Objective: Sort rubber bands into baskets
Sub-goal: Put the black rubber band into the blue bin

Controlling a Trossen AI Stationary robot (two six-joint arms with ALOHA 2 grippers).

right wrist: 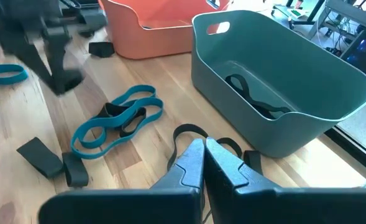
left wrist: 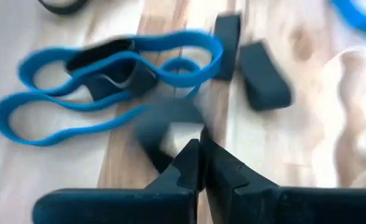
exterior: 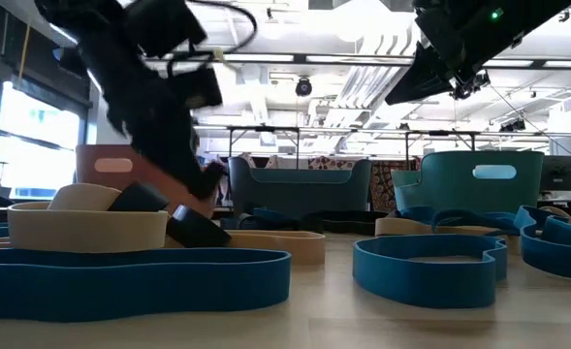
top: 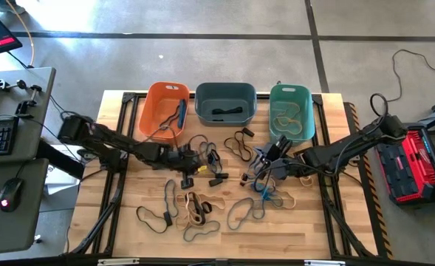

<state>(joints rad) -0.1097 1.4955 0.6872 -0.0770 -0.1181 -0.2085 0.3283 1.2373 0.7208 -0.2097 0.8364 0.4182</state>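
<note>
Three baskets stand in a row at the table's far edge: orange, slate blue-grey and teal. The orange one holds a blue band, the slate one a black band, and the teal one tan bands. Blue, dark and tan rubber bands lie loose on the wood. My left gripper is at mid-table in front of the orange basket, shut on a dark band. My right gripper hangs shut in the air before the teal basket with nothing between its fingers. My left gripper pinches the dark rubber band between its two fingertips at one stretch of the loop. The fingers slant down from the table's left. The rest of the loop bulges out beyond the fingertips; blur hides whether any of it lies on the wood.
A blue double loop and short dark bands lie just past my left fingertips. More blue bands lie under my right arm. A side desk with keyboard and mouse stands left; a red and black case stands right.
</note>
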